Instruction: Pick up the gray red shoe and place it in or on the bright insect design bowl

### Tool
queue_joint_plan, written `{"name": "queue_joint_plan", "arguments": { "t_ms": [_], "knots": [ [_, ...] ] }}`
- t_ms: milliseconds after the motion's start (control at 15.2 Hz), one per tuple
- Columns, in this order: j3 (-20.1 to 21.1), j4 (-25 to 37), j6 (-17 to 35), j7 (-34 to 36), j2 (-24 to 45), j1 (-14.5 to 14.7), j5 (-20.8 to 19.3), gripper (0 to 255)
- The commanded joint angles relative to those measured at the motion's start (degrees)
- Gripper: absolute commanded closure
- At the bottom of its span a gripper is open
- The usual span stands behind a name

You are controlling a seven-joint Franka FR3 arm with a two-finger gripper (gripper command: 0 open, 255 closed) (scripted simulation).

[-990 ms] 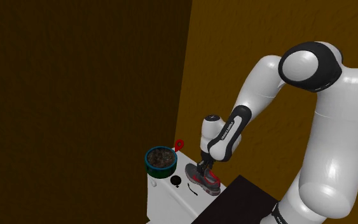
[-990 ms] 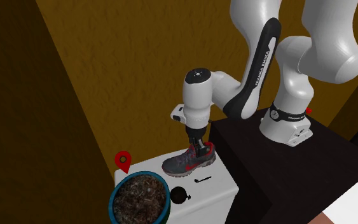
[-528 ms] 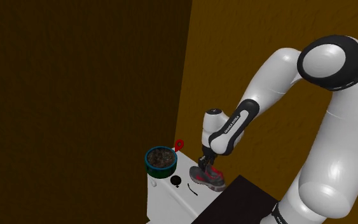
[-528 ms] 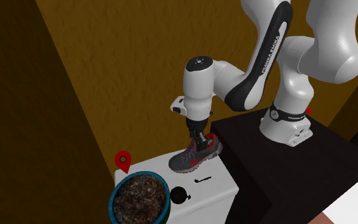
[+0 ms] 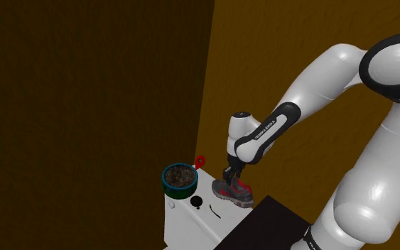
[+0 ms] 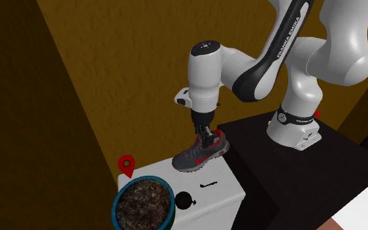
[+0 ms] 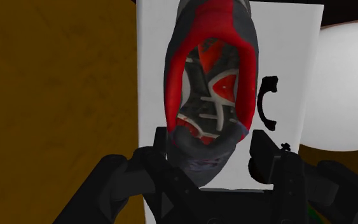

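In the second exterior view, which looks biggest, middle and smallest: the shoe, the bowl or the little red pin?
1. bowl, though it sits nearest the camera, which makes this unsure
2. shoe
3. red pin

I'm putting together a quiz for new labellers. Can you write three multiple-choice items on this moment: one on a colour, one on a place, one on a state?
1. The bowl has a rim that is: A yellow; B blue; C white.
2. The shoe is: A in the bowl; B in the gripper, over the white top; C on the floor.
3. The gripper is: A open; B shut on nothing; C shut on the shoe.

Answers: B, a blue ring circles the brown filling. B, the shoe hangs tilted from the gripper above the top. C, the wrist view shows the heel end clasped on both sides.
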Motion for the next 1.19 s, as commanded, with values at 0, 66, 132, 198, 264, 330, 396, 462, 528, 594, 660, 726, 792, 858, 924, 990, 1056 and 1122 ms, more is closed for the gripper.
{"name": "queue_joint_plan", "arguments": {
  "t_ms": [0, 66, 132, 198, 264, 330, 396, 462, 528, 594, 660, 726, 792, 858, 924, 990, 1056, 1122],
  "knots": [
    [0.1, -0.1, -2.0, -0.3, -2.1, 0.1, 0.4, 255],
    [0.1, 0.0, -2.9, -0.5, -3.0, 0.1, 0.5, 255],
    [0.1, 0.0, -3.9, -0.6, -3.9, 0.2, 0.7, 255],
    [0.1, 0.1, -4.9, -0.8, -4.8, 0.2, 0.8, 255],
    [0.2, 0.2, -5.8, -0.9, -5.7, 0.2, 1.0, 255],
    [0.2, 0.3, -6.8, -1.1, -6.6, 0.3, 1.1, 255],
    [0.2, 0.4, -7.8, -1.2, -7.4, 0.3, 1.2, 255],
    [0.2, 0.5, -8.7, -1.4, -8.2, 0.3, 1.4, 255],
    [0.2, 0.7, -9.7, -1.5, -9.1, 0.4, 1.5, 255],
    [0.2, 0.8, -10.7, -1.6, -9.9, 0.4, 1.6, 255],
    [0.2, 1.0, -11.6, -1.8, -10.6, 0.4, 1.7, 255],
    [0.3, 1.2, -12.6, -1.9, -11.4, 0.5, 1.8, 255],
    [0.3, 1.4, -13.5, -2.0, -12.2, 0.5, 1.9, 255],
    [0.3, 1.7, -14.5, -2.1, -12.9, 0.5, 2.0, 255],
    [0.3, 1.9, -15.5, -2.2, -13.6, 0.5, 2.1, 255],
    [0.3, 2.2, -16.4, -2.3, -14.3, 0.6, 2.2, 255],
    [0.3, 2.4, -17.1, -2.4, -14.8, 0.6, 2.2, 255],
    [0.8, 4.4, -17.7, -1.8, -13.2, 1.1, 2.7, 255]
  ]
}}
